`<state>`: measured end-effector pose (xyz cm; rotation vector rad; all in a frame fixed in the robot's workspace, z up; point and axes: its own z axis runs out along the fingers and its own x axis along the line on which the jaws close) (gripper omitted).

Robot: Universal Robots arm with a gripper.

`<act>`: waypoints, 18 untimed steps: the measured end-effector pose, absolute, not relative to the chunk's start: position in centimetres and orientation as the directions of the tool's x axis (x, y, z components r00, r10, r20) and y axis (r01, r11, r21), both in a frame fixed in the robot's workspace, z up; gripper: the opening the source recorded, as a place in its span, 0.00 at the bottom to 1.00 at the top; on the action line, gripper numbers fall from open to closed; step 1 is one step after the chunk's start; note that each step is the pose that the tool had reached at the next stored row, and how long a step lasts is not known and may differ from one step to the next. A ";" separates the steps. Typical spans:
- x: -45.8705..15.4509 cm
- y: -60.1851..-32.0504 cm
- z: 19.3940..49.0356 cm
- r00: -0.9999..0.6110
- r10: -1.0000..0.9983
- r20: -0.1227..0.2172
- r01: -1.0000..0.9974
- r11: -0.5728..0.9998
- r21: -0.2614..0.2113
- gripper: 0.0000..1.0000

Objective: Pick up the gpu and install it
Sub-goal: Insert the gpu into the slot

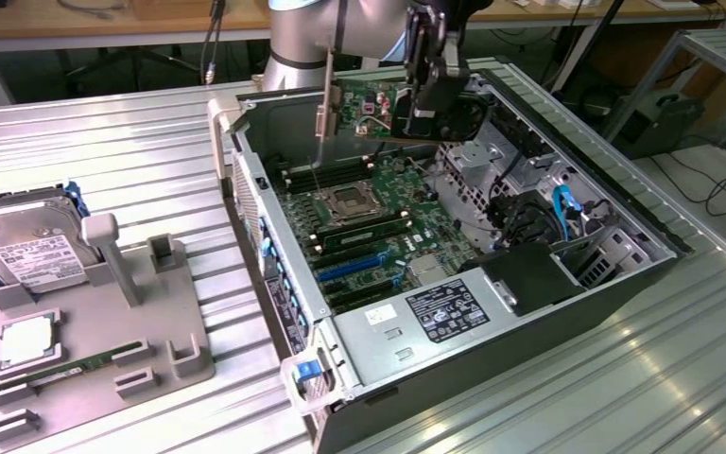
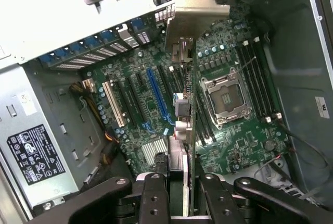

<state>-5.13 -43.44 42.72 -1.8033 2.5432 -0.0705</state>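
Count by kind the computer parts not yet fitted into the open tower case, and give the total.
green circuit card with black fan block, clamped in the gripper: 1
silver hard drive with white label: 1
square silver processor chip: 1
narrow green memory stick: 1
Total: 4
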 end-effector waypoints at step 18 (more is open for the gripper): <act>-5.1 -43.4 42.6 -0.183 -0.983 0.010 -0.982 0.183 -0.040 0.28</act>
